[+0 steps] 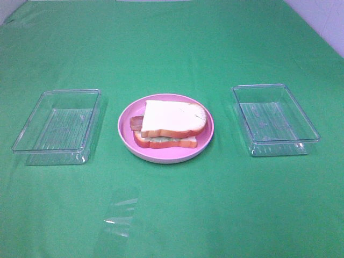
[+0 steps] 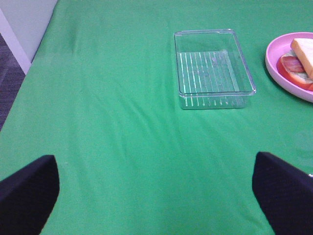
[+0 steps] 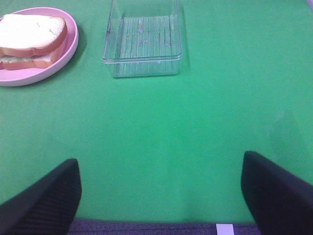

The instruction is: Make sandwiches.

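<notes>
While both grippers (image 2: pixel 156 196) (image 3: pixel 156 196) are hanging spread and empty, the sandwich (image 1: pixel 171 126) is lying mid-table, equally near both.

Left pincer (image 2: pixel 155 196): jaws spread wide, nothing between them, two dark fingertips (image 2: pixel 27 188) showing at frame corners, hovering above table. Right pincer (image 3: pixel 160 196): jaws wide apart too, empty, dark fingertips (image 3: pixel 46 198) low in its wrist view. Neither arm visible in exterior high view.
</notes>
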Robot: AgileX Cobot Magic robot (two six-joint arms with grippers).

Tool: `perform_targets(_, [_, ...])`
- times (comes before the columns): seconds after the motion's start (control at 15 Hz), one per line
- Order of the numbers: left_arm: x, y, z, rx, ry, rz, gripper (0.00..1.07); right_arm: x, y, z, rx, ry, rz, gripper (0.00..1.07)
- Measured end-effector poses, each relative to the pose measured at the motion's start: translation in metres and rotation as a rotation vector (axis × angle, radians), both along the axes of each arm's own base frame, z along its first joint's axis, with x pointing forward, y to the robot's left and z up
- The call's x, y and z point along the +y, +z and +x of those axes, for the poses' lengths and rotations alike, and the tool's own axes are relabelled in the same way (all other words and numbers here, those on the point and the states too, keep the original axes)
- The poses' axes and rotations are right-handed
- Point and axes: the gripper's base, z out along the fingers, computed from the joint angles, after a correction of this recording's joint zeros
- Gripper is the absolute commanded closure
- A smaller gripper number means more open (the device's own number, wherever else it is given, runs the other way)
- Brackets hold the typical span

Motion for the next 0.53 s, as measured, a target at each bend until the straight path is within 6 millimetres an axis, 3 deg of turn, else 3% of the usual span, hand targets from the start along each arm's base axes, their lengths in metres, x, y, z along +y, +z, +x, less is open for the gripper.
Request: perform_targets(0.53, [0.0,0.0,0.0,0.0,0.0,0.0,0.07,0.0,0.0,0.0,0.0,0.0,0.0,0.22])
